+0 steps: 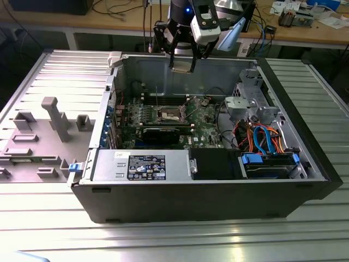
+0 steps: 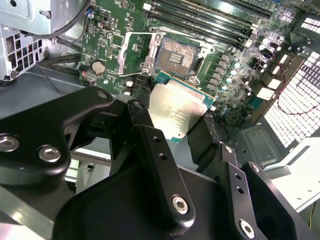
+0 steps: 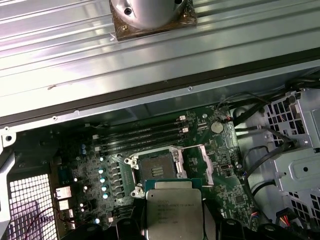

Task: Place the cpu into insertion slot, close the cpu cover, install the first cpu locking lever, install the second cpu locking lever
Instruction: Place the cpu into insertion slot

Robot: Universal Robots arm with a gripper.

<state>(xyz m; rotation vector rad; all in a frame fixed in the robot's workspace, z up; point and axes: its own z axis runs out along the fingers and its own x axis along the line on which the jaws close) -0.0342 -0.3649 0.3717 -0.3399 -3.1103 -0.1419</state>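
the gripper (image 1: pixel 182 64) is clamped on the cpu (image 2: pixel 177 112), pinching it by two opposite edges with its silver top showing, up over the open computer case (image 1: pixel 218 191). in the exterior view it hangs at about twelve o'clock from the insertion slot (image 3: pixel 156 167), clear of the board. the slot lies bare, the cpu cover (image 2: pixel 121 50) swung open beside it.
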